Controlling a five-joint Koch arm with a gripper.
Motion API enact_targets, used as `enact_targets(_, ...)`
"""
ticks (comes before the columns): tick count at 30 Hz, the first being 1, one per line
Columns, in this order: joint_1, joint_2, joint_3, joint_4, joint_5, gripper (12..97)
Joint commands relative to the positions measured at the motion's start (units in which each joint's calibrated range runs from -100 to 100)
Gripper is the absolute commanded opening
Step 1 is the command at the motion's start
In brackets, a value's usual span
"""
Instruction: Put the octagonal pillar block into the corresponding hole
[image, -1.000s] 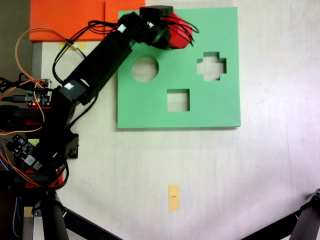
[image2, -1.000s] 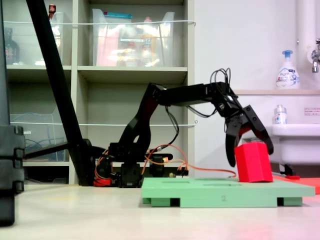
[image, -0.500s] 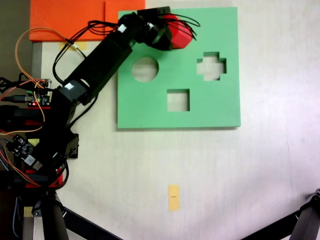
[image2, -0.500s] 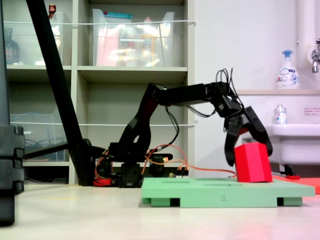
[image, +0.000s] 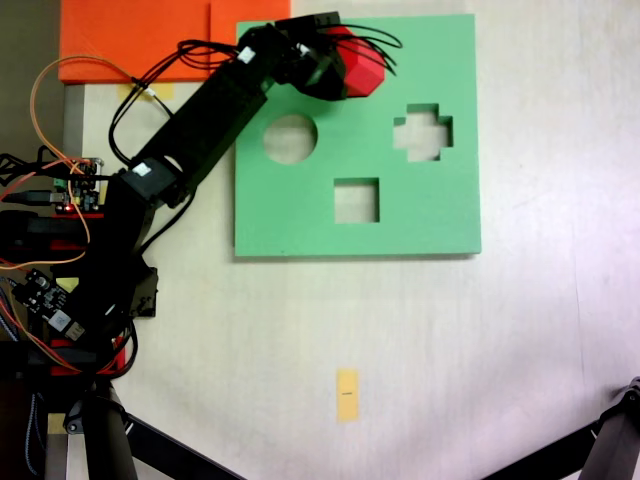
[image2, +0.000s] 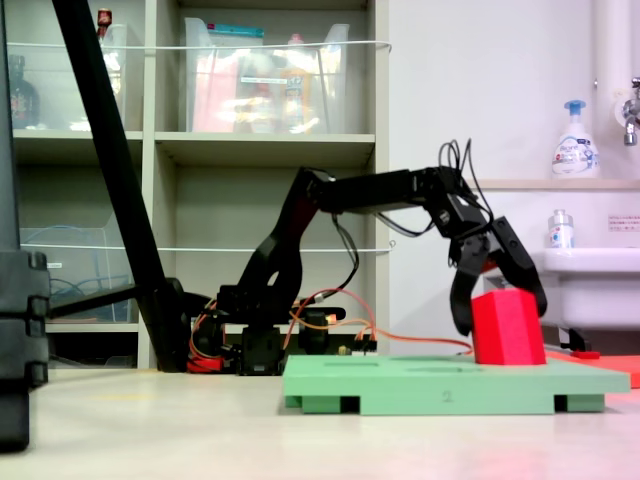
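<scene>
The end effector (image2: 500, 322) straddles the bright red foam octagonal pillar block (image2: 508, 328), its jaws spread either side (whether they are touching it is unclear). The block stands upright directly beneath it on the flat green foam board (image2: 440, 385), its base at the board's top.

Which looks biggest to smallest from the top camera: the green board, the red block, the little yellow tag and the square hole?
1. Flat green foam board, by far the largest.
2. Bright red foam block, partly hidden by the black tool, and the square cutout look about alike; the block sits nearer the camera, so I won't rank them.
3. Small yellow paper tag, smallest.

The arm (image: 200, 120) hides the red block's (image: 362, 68) left part (overhead).
</scene>
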Motion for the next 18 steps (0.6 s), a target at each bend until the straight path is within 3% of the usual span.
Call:
enact_targets(1, -0.44, 1.25, 4.73, 1.21, -0.44, 41.7)
enact_targets(12, -1.32, 15.22, 16.69, 1.21, -0.44, 43.0)
enact_targets(17, -1.03, 15.78, 17.99, 1.11, -0.44, 63.8)
enact_targets(18, -0.88, 15.08, 17.99, 0.34, -0.34, 72.6)
